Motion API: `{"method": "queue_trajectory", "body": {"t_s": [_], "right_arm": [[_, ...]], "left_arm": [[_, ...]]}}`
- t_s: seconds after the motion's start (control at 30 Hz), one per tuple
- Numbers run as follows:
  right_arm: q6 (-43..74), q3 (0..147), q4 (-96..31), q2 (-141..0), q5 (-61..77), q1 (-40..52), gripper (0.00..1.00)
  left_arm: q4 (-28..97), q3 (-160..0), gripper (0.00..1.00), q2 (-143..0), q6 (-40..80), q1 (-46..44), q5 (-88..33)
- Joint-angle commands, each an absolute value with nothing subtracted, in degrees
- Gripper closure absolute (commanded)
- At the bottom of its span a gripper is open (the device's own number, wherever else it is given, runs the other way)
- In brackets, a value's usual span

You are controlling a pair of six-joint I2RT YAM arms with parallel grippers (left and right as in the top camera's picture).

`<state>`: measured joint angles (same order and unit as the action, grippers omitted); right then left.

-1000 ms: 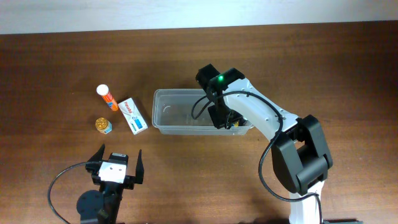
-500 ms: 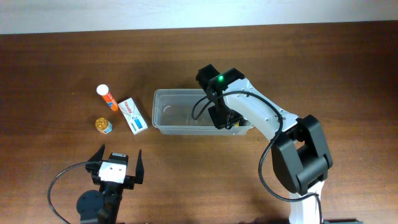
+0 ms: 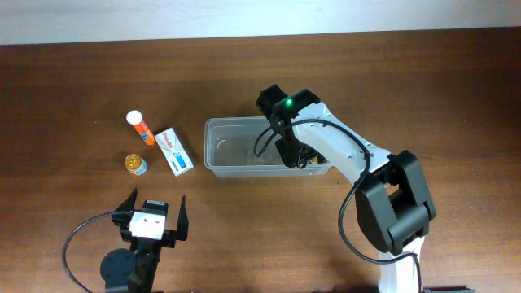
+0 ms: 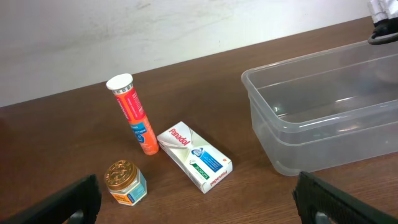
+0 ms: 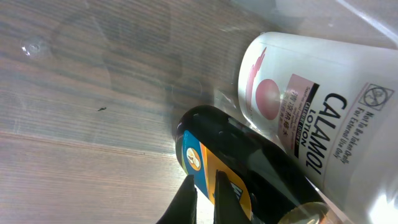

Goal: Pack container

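The clear plastic container (image 3: 236,148) lies at the table's centre, and its near end (image 4: 311,137) shows in the left wrist view. My right gripper (image 3: 295,156) reaches down inside it. Its jaws (image 5: 204,182) are shut with nothing between them, and the tips rest against a dark bottle (image 5: 273,180) with a yellow and blue label. A white Calamol lotion bottle (image 5: 311,93) lies beside that bottle on the container floor. My left gripper (image 3: 155,203) hangs open near the front left, apart from everything (image 4: 199,208).
Left of the container lie an orange tube (image 3: 140,128) (image 4: 135,118) with a white cap, a white Panadol box (image 3: 174,151) (image 4: 194,155) and a small gold-lidded jar (image 3: 135,163) (image 4: 124,182). A pale wall borders the table's far edge.
The container has slid a little to the right with the right gripper inside it. The left arm has stayed still.
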<state>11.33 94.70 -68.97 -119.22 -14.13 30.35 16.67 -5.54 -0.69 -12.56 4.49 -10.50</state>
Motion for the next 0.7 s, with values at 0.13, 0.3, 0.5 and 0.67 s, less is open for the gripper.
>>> {"method": "queue_trajectory", "body": {"t_s": [0.13, 0.3, 0.5, 0.67], "right_arm": [[9.41, 98.54, -72.31, -119.31, -10.09, 29.93, 0.78], [9.17, 108.25, -79.13, -119.26, -4.51, 29.98, 0.71], [8.38, 115.63, -84.75, -119.24, -3.2, 29.98, 0.69], [8.62, 117.03, -86.65, -119.24, -3.2, 29.56, 0.68]], "left_arm": [[16.64, -5.23, 0.01, -0.3, -12.25, 4.78, -10.28], [16.64, -5.23, 0.01, -0.3, -12.23, 4.78, -10.28], [16.64, -5.23, 0.01, -0.3, -12.23, 4.78, -10.28], [16.64, -5.23, 0.01, -0.3, -12.23, 4.78, -10.28]]}}
